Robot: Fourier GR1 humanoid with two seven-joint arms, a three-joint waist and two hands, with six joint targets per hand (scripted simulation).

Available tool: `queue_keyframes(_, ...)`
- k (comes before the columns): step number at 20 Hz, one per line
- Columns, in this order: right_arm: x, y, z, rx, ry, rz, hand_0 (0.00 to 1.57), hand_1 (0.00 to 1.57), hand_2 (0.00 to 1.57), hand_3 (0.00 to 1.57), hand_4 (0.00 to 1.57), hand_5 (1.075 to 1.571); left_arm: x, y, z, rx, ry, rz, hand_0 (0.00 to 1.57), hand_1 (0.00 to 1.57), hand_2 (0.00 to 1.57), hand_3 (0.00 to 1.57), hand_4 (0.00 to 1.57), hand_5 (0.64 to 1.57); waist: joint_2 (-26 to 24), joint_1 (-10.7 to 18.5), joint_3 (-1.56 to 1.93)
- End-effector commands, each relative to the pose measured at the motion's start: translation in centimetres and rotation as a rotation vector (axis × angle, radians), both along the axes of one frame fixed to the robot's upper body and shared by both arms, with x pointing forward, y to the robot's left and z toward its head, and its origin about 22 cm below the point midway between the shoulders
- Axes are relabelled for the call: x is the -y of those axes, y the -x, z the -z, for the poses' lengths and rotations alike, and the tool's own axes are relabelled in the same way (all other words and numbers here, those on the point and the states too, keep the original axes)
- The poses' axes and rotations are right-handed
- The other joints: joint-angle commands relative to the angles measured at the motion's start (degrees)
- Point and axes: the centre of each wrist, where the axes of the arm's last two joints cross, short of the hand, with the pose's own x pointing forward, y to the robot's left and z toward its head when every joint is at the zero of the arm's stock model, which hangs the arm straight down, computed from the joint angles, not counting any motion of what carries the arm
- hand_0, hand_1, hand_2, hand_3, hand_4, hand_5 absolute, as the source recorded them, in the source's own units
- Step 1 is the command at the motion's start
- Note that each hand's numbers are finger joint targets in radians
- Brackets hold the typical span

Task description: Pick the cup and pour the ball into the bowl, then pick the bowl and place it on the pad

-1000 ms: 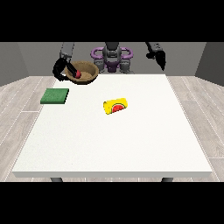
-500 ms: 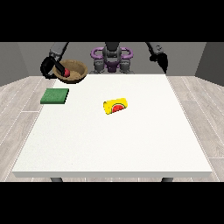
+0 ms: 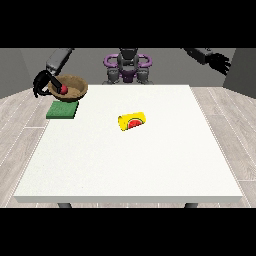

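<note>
A brown bowl (image 3: 74, 88) hangs just above the green pad (image 3: 63, 109) at the table's far left corner. A red ball (image 3: 64, 89) lies inside it. The hand at the view's left (image 3: 42, 82) has its fingers curled round the bowl's left rim. A yellow cup (image 3: 132, 121) lies on its side near the table's middle, the watermelon picture on its side facing the camera. High beyond the table's far right corner, the hand at the view's right (image 3: 220, 62) holds nothing and its fingers hang relaxed.
The white table (image 3: 130, 165) stretches wide in front of the cup. The robot's torso (image 3: 128, 65) stands behind the far edge. Wood floor surrounds the table.
The bowl, with the ball inside, has been carried leftward and lowered towards the green pad. The hand at the view's right has swung further out to the right.
</note>
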Motion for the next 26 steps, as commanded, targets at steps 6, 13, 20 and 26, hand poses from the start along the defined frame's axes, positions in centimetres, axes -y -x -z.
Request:
queue_keyframes(6, 1.1, -0.3, -1.4, 0.087, 0.006, 0.018, 1.57, 1.57, 1.57, 0.00, 0.76, 1.567, -7.3, 2.5, -1.8, 0.068, 0.042, -0.036, 0.00, 0.00, 0.00, 0.00, 1.21, 1.563, 3.34, 0.23, 0.00)
queue_keyframes(13, 3.9, 0.2, -2.1, 0.110, -0.007, 0.173, 1.09, 1.09, 1.23, 1.16, 0.00, 1.523, -7.3, 1.6, -5.5, 0.173, -0.005, -0.031, 0.00, 0.00, 0.00, 0.00, 1.18, 1.552, 8.56, 1.27, 0.04)
queue_keyframes(20, 2.4, -1.3, -2.6, 0.080, -0.063, 0.095, 0.00, 0.00, 0.18, 0.12, 0.00, 1.392, -7.4, 1.7, -4.2, 0.105, 0.001, -0.026, 0.00, 0.00, 0.00, 0.00, 1.18, 1.550, 5.08, 0.87, 0.03)
queue_keyframes(26, 4.8, -0.7, -4.7, -0.054, -0.048, 0.103, 0.00, 0.00, 0.00, 0.00, 0.00, 1.356, 2.0, -1.5, -2.4, -0.054, 0.017, 0.120, 0.00, 0.00, 0.00, 0.00, 0.90, 1.559, -6.83, 2.10, 0.11)
